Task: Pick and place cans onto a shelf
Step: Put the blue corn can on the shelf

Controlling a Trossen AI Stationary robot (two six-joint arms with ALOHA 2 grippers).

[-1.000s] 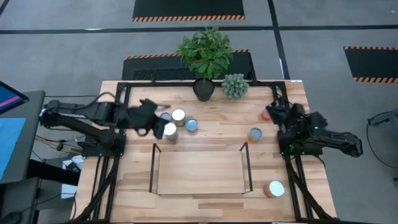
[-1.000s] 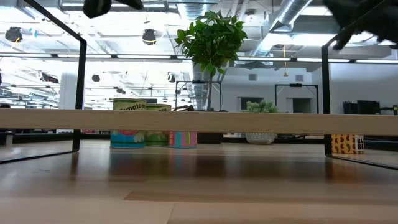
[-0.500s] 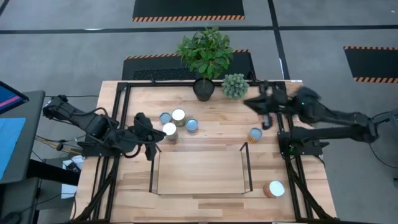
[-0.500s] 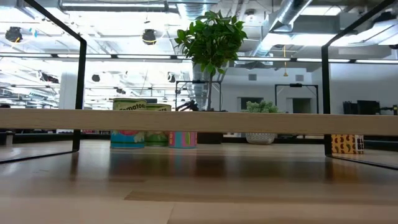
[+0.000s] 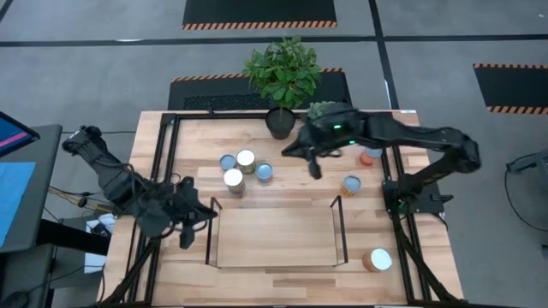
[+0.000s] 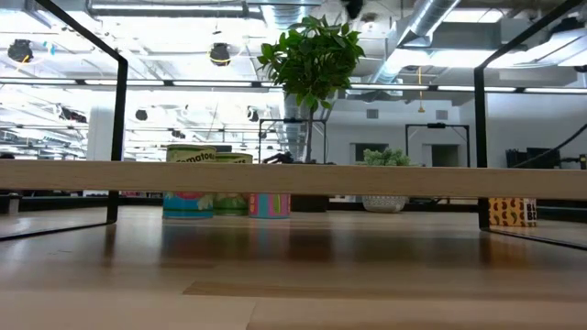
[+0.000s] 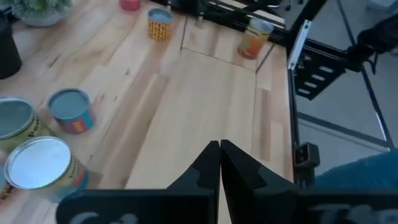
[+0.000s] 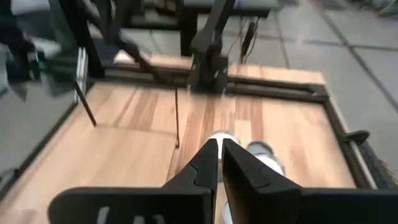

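High view straight down over the whole tabletop, low view level at board height facing the room, each wrist view close behind its own fingers, all sharing the shelf and cans at twelve o'clock of it

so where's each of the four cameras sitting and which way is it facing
High view: above the table, looking straight down; both arms show, left gripper beside the shelf, right gripper near the cans.
Low view: at table-top height, looking level under the shelf board; hardly any arm shows.
Left wrist view: looks over shelf and cans past its shut fingers.
Right wrist view: looks across the table past its nearly closed fingers.
Shared: high and left wrist views both show the four grouped cans.
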